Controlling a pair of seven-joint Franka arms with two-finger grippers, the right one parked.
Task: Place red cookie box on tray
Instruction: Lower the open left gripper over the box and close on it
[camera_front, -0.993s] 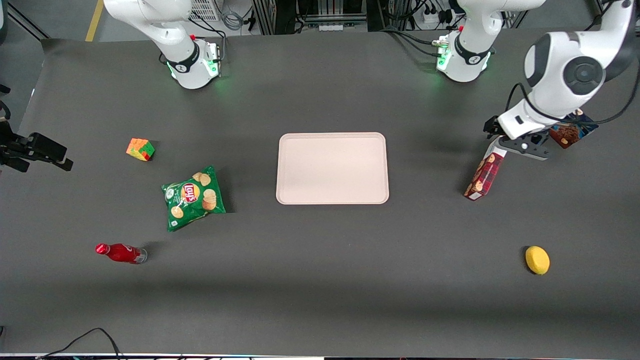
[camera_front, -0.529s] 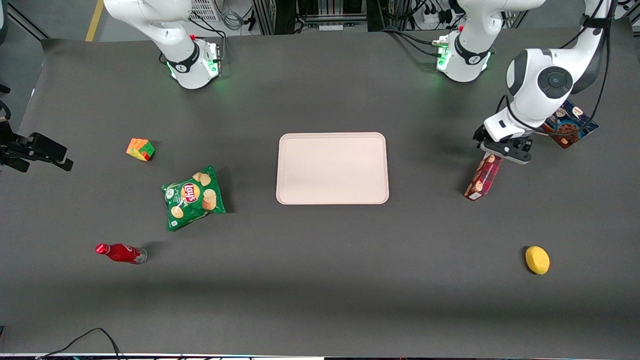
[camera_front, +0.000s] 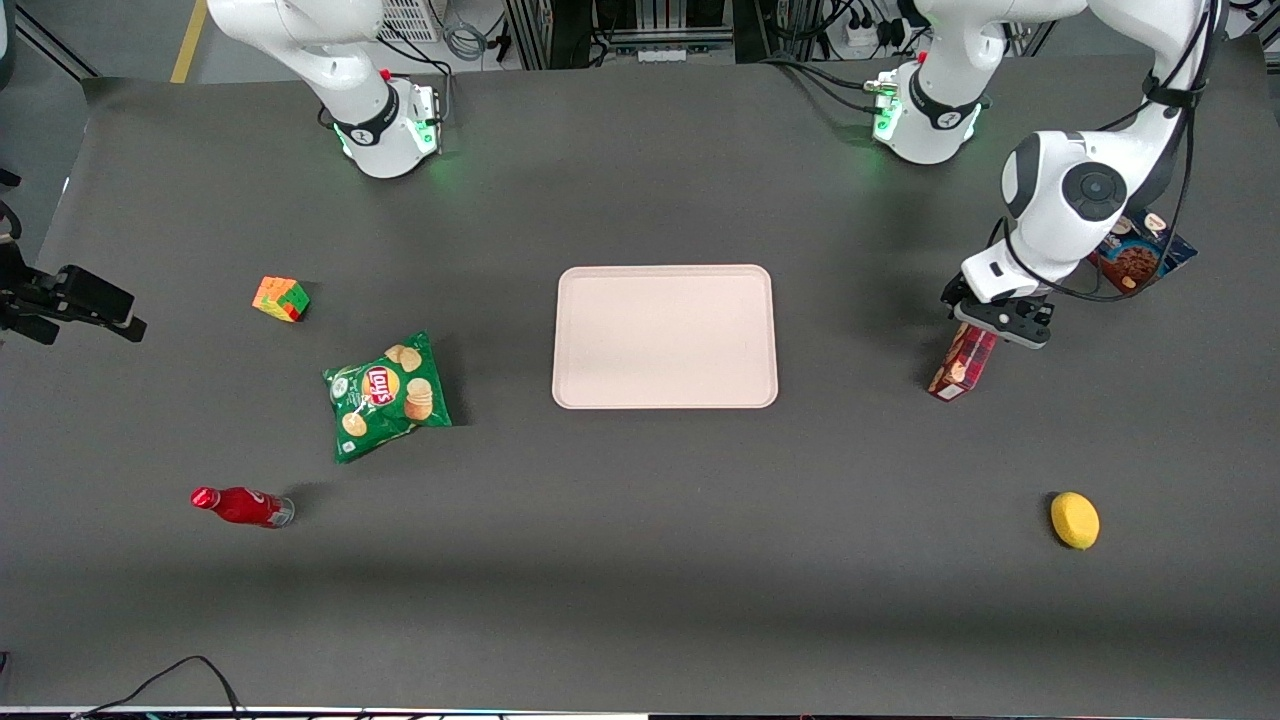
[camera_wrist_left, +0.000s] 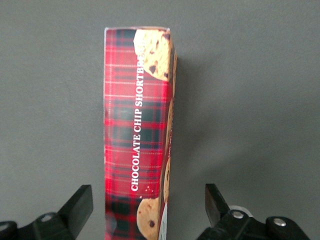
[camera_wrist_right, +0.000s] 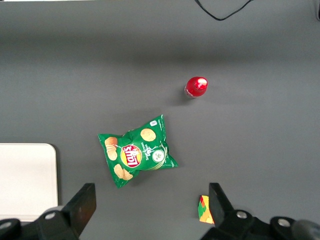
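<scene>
The red cookie box (camera_front: 964, 363) lies on the dark table, toward the working arm's end, a good way from the pale pink tray (camera_front: 665, 336) at the table's middle. My left gripper (camera_front: 992, 322) hangs low over the box's end farther from the front camera and covers that end. In the left wrist view the box (camera_wrist_left: 137, 130) shows its tartan narrow face, lettered "CHOCOLATE CHIP". It runs between the two black fingers (camera_wrist_left: 79, 206), and there is a gap on each side. The gripper (camera_wrist_left: 147, 205) is open and touches nothing.
A blue-brown cookie box (camera_front: 1140, 256) lies close by, partly under the arm's elbow. A yellow lemon-like object (camera_front: 1075, 520) sits nearer the front camera. Toward the parked arm's end are a green chip bag (camera_front: 387, 394), a red bottle (camera_front: 240, 505) and a colour cube (camera_front: 282, 298).
The left arm has come down and shifted slightly toward the tray, so the gripper now sits lower over the box's end. The box has not moved.
</scene>
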